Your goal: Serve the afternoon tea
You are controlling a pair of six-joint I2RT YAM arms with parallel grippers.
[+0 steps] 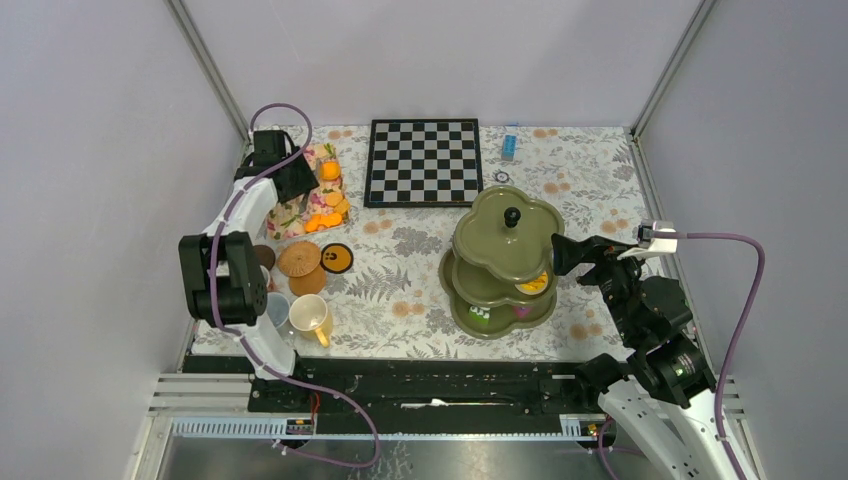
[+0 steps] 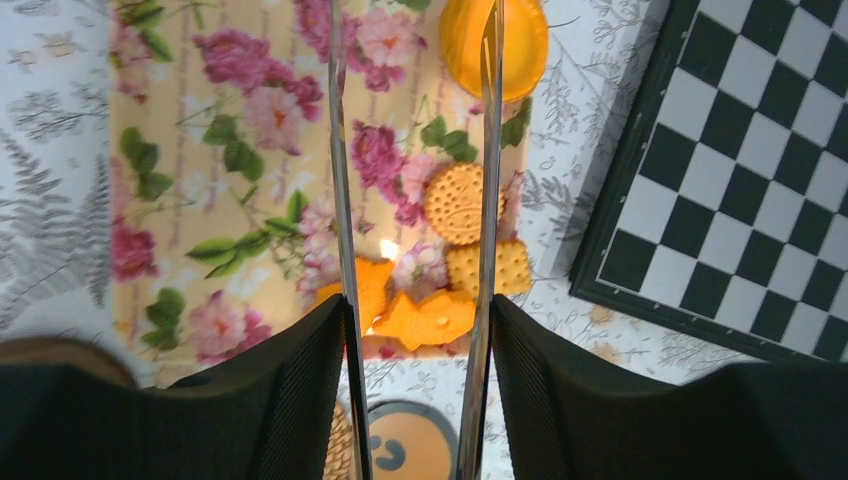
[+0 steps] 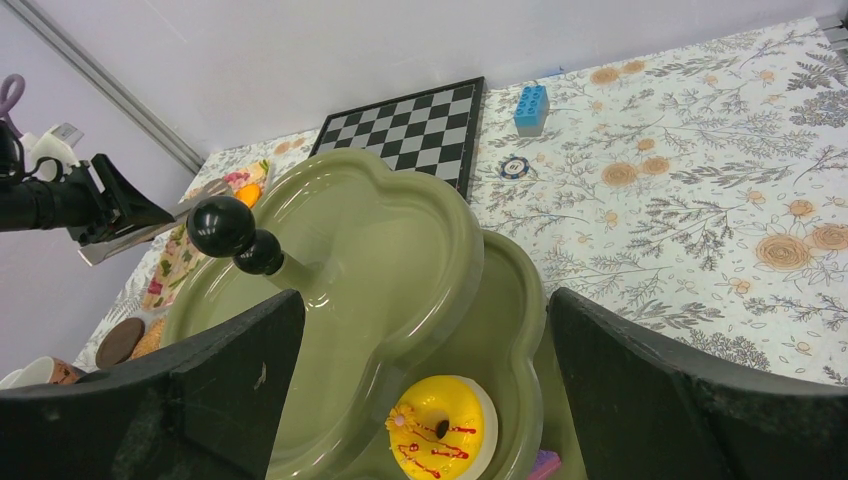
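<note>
Your left gripper (image 2: pixel 414 60) hangs over the floral tray (image 2: pixel 200 200), blades apart, a round biscuit (image 2: pixel 455 200) showing between them; nothing gripped, as far as I can tell. Your right gripper (image 3: pixel 422 305) gapes wide beside the green stand (image 1: pixel 480 215), right of centre.

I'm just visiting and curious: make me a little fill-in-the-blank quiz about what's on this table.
The olive-green stand has ___ tiers.
The knob on its top is ___.
The yellow doughnut lies on the ___ tier.
The left pincer hangs open above the floral ___.
Missing words: three, black, middle, tray.
</note>
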